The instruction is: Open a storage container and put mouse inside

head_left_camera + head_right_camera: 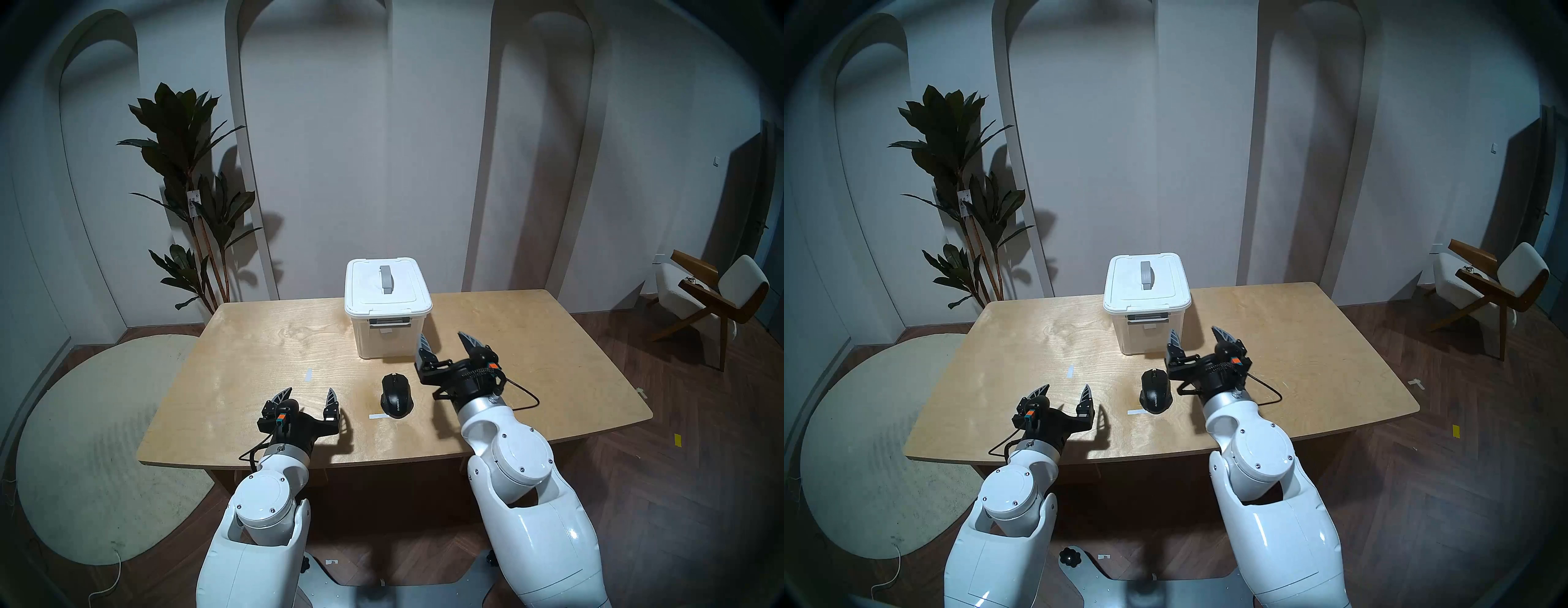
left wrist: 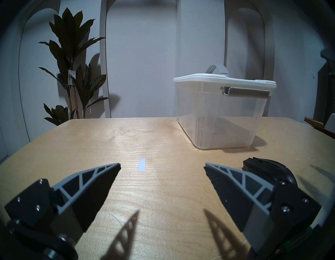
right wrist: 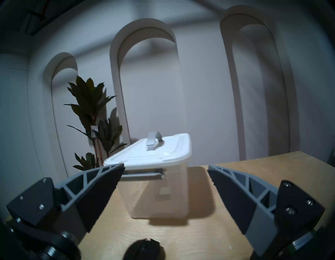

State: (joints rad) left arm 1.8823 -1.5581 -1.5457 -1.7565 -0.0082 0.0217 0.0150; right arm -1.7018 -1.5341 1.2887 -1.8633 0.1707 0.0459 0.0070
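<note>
The translucent storage container (image 1: pixel 388 339) stands at the table's far middle, its white lid (image 1: pixel 369 293) on, grey strap handle (image 1: pixel 387 279) on top and grey latch (image 1: pixel 390 322) down in front. It also shows in the left wrist view (image 2: pixel 223 116) and the right wrist view (image 3: pixel 159 188). The black mouse (image 1: pixel 396 395) lies on the table in front of it, also at the right wrist view's bottom edge (image 3: pixel 144 249). My right gripper (image 1: pixel 445 339) is open and empty, raised just right of the mouse, near the box's front right corner. My left gripper (image 1: pixel 307 395) is open and empty, left of the mouse.
Two white tape strips lie on the wooden table (image 1: pixel 551 361): one (image 1: pixel 309 374) left of the box, one (image 1: pixel 377 416) by the mouse's near left side. A potted plant (image 1: pixel 186 178) stands behind the table's left corner, a chair (image 1: pixel 712 297) at far right.
</note>
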